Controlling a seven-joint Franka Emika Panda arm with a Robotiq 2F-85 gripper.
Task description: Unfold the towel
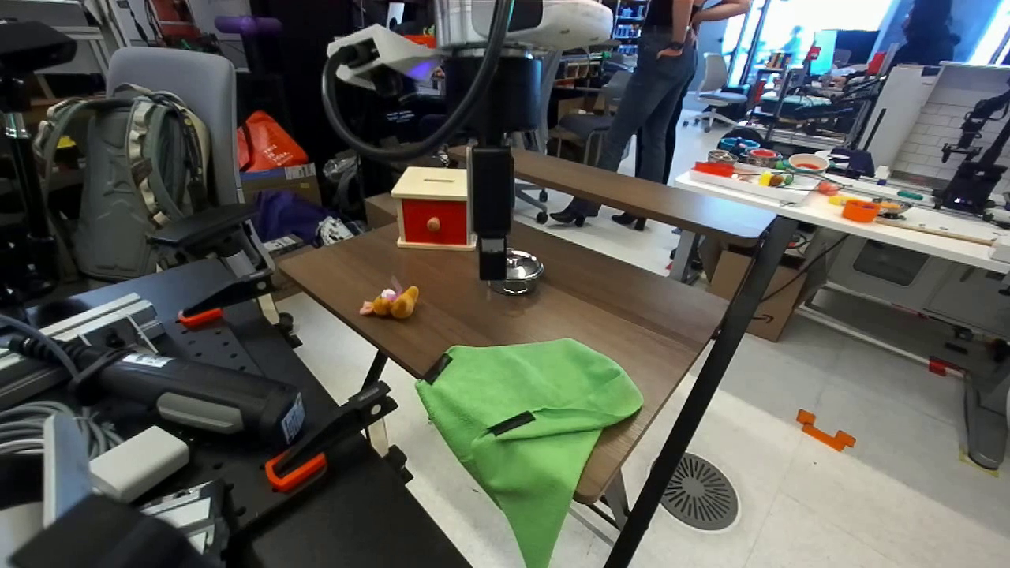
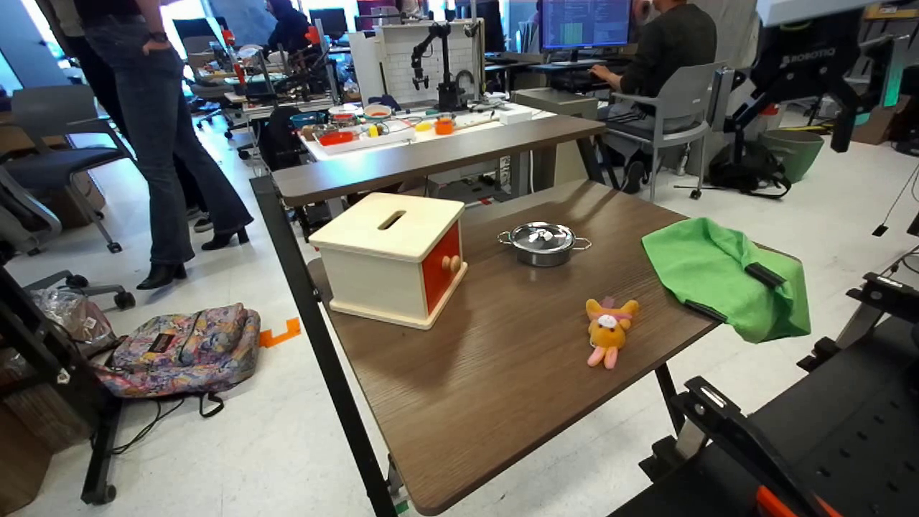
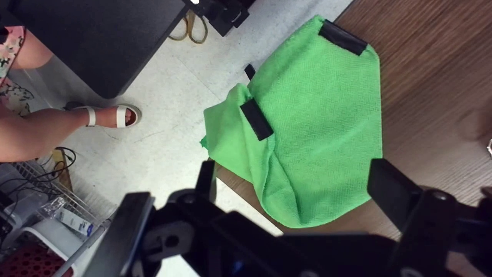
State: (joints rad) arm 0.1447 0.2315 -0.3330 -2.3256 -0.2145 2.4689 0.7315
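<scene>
Spilling off one brown table, one towel lies below one claw (two fingers spread wide).

Free room above towel (pot apart)

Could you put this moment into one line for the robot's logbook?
task: unfold towel | gripper: open, holding nothing | towel: partly folded over, hanging off edge of table | status: unfolding not finished
</scene>
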